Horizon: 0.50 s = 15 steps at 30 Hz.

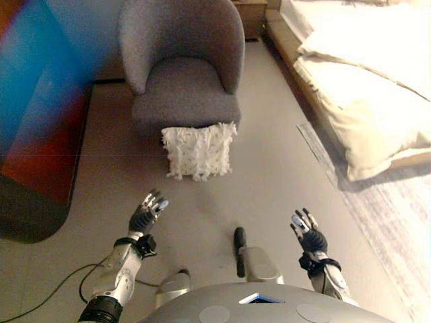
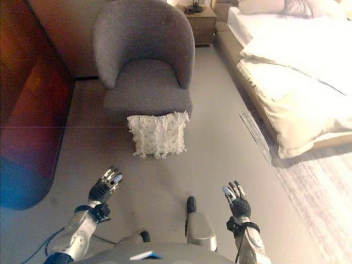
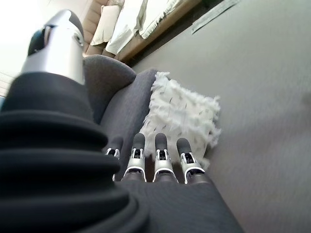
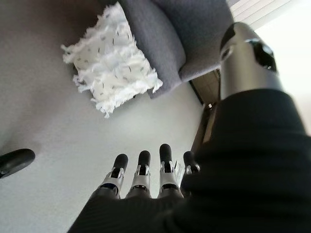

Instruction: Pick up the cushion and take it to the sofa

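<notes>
A white fringed cushion (image 1: 199, 151) stands on the floor, leaning against the front of a grey armchair (image 1: 183, 64). It also shows in the left wrist view (image 3: 183, 113) and the right wrist view (image 4: 111, 64). My left hand (image 1: 147, 212) is open and empty, held above the floor to the near left of the cushion. My right hand (image 1: 307, 230) is open and empty, to the near right of the cushion. Both hands are well short of it.
A bed (image 1: 367, 74) with pale bedding runs along the right, with a striped rug (image 1: 390, 215) beside it. A dark red and blue cabinet (image 1: 37, 128) stands at the left. A wooden nightstand (image 2: 199, 19) is behind the armchair.
</notes>
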Motion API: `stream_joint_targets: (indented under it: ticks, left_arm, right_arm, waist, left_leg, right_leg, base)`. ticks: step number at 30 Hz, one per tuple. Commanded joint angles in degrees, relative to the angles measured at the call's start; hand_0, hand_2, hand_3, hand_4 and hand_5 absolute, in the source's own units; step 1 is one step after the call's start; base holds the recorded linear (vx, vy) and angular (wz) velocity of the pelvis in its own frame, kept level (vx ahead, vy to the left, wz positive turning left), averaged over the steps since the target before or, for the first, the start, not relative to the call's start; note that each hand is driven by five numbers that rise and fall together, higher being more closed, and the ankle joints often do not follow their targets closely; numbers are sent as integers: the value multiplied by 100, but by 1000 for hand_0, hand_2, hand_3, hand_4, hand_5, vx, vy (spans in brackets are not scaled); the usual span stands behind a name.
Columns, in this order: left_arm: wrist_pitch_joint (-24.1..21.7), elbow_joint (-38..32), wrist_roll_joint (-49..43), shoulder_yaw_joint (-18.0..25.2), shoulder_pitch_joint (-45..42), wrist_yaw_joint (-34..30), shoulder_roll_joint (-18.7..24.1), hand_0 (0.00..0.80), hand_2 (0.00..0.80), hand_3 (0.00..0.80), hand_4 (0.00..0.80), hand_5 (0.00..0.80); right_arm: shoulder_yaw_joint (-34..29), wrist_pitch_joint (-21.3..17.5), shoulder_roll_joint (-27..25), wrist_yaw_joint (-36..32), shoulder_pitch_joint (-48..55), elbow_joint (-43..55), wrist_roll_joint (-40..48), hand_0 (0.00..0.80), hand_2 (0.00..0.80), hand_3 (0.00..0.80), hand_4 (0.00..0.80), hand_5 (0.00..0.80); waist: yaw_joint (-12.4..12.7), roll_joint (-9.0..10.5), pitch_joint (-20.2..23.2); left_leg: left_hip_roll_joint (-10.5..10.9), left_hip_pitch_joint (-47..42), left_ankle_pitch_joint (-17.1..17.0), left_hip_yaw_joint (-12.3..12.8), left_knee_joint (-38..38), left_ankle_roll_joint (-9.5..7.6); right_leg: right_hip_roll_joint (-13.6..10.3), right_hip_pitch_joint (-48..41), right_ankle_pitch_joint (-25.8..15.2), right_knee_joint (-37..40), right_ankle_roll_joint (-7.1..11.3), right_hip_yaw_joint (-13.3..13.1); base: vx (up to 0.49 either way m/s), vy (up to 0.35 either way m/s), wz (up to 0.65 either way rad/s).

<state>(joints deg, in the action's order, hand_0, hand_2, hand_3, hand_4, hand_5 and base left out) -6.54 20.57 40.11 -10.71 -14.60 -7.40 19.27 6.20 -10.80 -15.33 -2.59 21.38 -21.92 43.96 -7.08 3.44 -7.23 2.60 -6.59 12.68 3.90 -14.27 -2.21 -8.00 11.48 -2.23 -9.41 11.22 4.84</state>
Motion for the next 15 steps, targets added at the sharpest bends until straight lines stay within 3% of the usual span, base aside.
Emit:
stream_joint_targets:
  ticks: [1, 3, 4, 5, 6, 8, 9, 10, 12, 13, 15]
  left_arm:
    - [-112, -655, -112, 255, -204, 16, 353, 0, 0, 0, 0, 0]
    - [-99, -678, -112, 276, -264, 99, 294, 0, 0, 0, 0, 0]
    - [-70, -686, -53, 326, -324, 84, 281, 0, 0, 0, 0, 0]
    - [-63, -680, -33, 354, -348, 79, 270, 0, 0, 0, 0, 0]
    - [-101, -645, -9, 365, -340, 97, 242, 0, 0, 0, 0, 0]
    - [-171, -639, -7, 362, -287, 131, 239, 0, 0, 0, 0, 0]
    - [-177, -644, 20, 352, -264, 168, 238, 0, 0, 0, 0, 0]
    - [-264, -668, -31, 327, -133, 337, 213, 0, 0, 0, 0, 0]
    - [-292, -713, 179, 350, 17, 409, 177, 0, 0, 0, 0, 0]
    - [-299, -737, 230, 351, 71, 442, 160, 0, 0, 0, 0, 0]
    - [-355, -706, 287, 335, 134, 434, 163, 0, 0, 0, 0, 0]
  right_arm:
    - [50, -66, 26, -287, 45, 197, 91, 0, 0, 0, 0, 0]
    - [114, -93, 4, -305, 45, 208, 125, 0, 0, 0, 0, 0]
    - [150, -86, -17, -272, 44, 273, 65, 0, 0, 0, 0, 0]
    - [161, -86, -30, -245, 44, 296, 5, 0, 0, 0, 0, 0]
    - [199, -103, -92, -225, 48, 373, -34, 0, 0, 0, 0, 0]
    - [248, -111, -153, -283, 17, 424, 8, 0, 0, 0, 0, 0]
    - [260, -94, -171, -286, 2, 442, -11, 0, 0, 0, 0, 0]
    - [237, -60, -257, -405, -87, 327, -114, 0, 0, 0, 0, 0]
    - [201, -72, -389, -637, -234, 94, -188, 0, 0, 0, 0, 0]
    - [195, -106, -407, -688, -305, 12, -182, 0, 0, 0, 0, 0]
    - [208, -123, -425, -686, -432, -38, -100, 0, 0, 0, 0, 0]
  waist:
    - [-145, 17, 268]
    - [-189, -22, 350]
    - [-220, -161, 417]
    - [-248, -193, 448]
    - [-341, -239, 512]
    - [-382, -130, 552]
    - [-381, -118, 554]
    - [-295, -7, 522]
    - [-167, 145, 439]
    - [-94, 229, 375]
    - [11, 296, 265]
  left_leg:
    - [377, -1121, 431, -9, 599, -333]
    - [239, -1192, -73, 190, 404, -144]
    - [-2, -1275, -342, 379, 135, 43]
    - [-91, -1307, -472, 488, 42, 125]
    - [-423, -1173, -1252, 652, -482, 436]
    - [-603, -886, -1768, 756, -1073, 575]
    - [-654, -800, -1843, 757, -1233, 604]
    - [-704, -183, -1999, 667, -2199, 623]
    - [-793, 673, -1861, 616, -3074, 532]
    - [-829, 1062, -1721, 599, -3265, 442]
    - [-920, 1456, -1627, 558, -2903, 325]
  right_leg:
    - [191, 616, -1275, 1332, -125, 537]
    - [233, 490, -1128, 1242, -285, 702]
    - [363, 381, -881, 950, -362, 709]
    - [382, 361, -790, 786, -410, 706]
    - [482, 275, -669, 560, -590, 490]
    - [459, 154, -581, 480, -776, 326]
    - [469, 100, -532, 465, -811, 292]
    - [458, -235, -361, 529, -953, 182]
    - [413, -577, -241, 583, -1099, 9]
    - [391, -740, -221, 633, -1135, -117]
    - [426, -948, -143, 647, -1181, -306]
  base:
    - [577, -138, 26]
    - [520, -142, 9]
    - [522, -113, -12]
    - [575, -157, -10]
    - [377, -145, -8]
    - [297, -165, -2]
    - [384, -215, -9]
    - [431, -194, -26]
    - [366, -146, -49]
    - [246, -46, -55]
    - [260, 7, -46]
